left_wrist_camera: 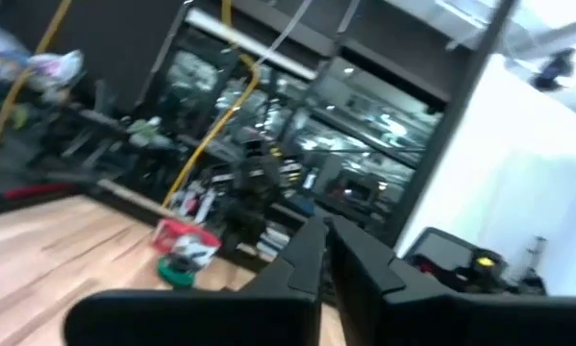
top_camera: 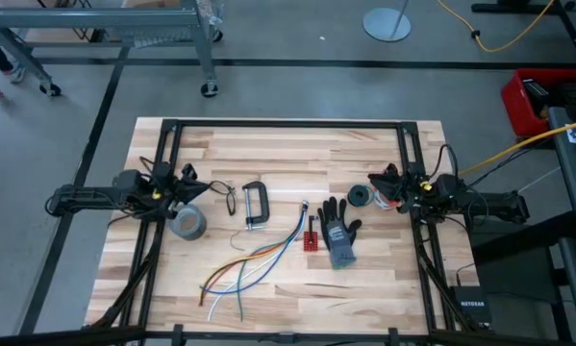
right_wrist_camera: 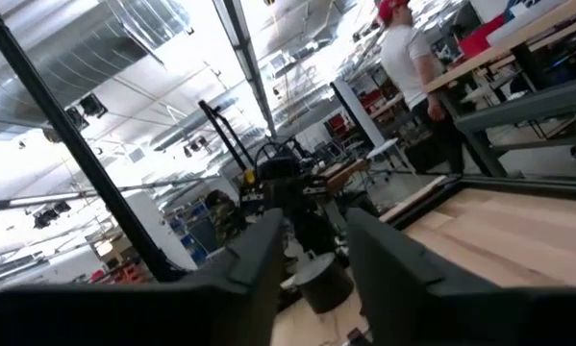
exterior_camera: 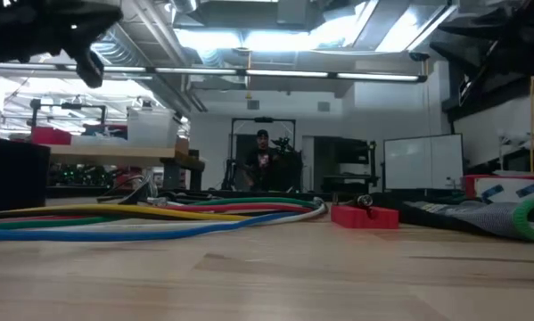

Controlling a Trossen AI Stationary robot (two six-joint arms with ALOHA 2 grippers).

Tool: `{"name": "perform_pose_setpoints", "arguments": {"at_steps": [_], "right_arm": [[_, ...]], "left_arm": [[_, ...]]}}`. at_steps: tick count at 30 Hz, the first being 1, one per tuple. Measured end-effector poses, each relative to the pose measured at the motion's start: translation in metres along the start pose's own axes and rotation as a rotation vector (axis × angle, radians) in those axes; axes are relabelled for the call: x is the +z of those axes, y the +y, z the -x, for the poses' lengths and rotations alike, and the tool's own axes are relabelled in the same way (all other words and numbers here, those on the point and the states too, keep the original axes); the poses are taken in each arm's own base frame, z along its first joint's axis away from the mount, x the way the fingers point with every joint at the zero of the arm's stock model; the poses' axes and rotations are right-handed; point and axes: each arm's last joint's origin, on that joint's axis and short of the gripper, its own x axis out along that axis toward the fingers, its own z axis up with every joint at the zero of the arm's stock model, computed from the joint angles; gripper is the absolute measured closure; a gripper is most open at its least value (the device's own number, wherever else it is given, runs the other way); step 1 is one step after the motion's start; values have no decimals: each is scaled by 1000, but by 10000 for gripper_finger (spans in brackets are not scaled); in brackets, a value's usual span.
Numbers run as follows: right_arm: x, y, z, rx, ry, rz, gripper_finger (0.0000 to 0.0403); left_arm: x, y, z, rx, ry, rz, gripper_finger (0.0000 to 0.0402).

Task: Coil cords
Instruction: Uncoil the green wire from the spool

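Observation:
A small roll of green tape is lying flat on the table just left of my right gripper. That gripper is open, empty and held above the table; in the right wrist view its fingers stand apart with nothing between them. My left gripper is at the table's left side above the grey tape roll. Its fingers are together in the left wrist view, with nothing seen between them. A thin black loop of wire lies on the table just right of it.
A C-clamp, loose orange, blue and white wires, a small red block and a dark glove lie across the middle of the table. A red and white item lies under my right gripper. A person stands far behind the table.

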Motion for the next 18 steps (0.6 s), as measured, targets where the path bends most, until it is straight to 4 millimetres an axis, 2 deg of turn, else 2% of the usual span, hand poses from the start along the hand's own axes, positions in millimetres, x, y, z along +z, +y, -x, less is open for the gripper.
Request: {"name": "perform_pose_setpoints", "arguments": {"at_steps": [5, 10, 18], "right_arm": [[-1, -1, 0, -13, 13, 3, 227], [-4, -6, 0, -114, 8, 17, 215], [-22, -15, 1, -179, 221, 67, 214]], "left_arm": [[-3, 5, 0, 104, -1, 38, 319], [-4, 8, 1, 194, -17, 35, 272], [-9, 14, 2, 323, -18, 69, 259]]}}
